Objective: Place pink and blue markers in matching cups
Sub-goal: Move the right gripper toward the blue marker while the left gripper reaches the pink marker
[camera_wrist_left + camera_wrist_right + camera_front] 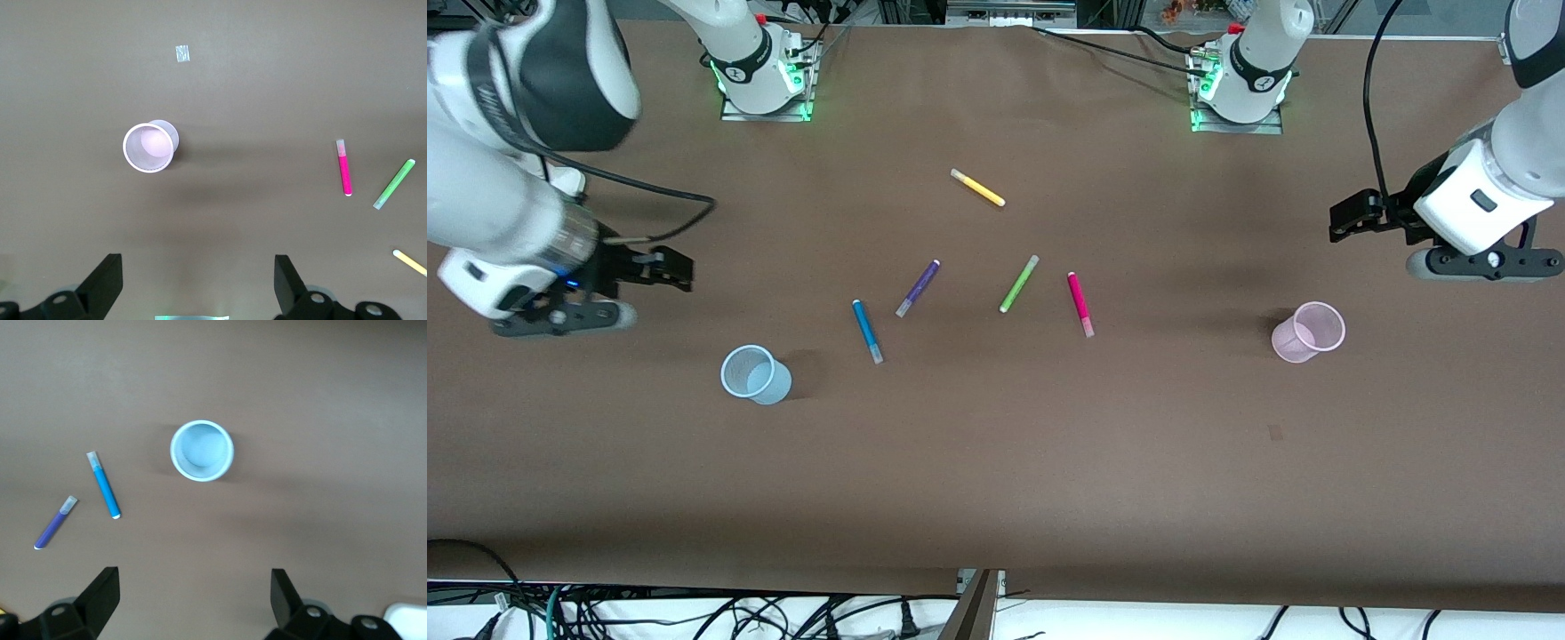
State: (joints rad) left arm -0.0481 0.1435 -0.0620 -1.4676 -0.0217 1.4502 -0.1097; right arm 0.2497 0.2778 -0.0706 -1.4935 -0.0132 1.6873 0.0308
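Observation:
The pink marker (1080, 304) and the blue marker (866, 331) lie flat near the middle of the table. The pale blue cup (751, 374) stands upright toward the right arm's end. The pale pink cup (1309, 332) stands upright toward the left arm's end. My left gripper (1350, 217) is open and empty, over bare table beside the pink cup (150, 147); its wrist view also shows the pink marker (344, 168). My right gripper (676, 269) is open and empty, over bare table beside the blue cup (201, 451); its wrist view also shows the blue marker (104, 485).
A purple pen (918, 288) and a lime-green pen (1019, 284) lie between the two markers. A yellow pen (978, 188) lies farther from the front camera. A small tape patch (1275, 433) sits nearer the camera than the pink cup.

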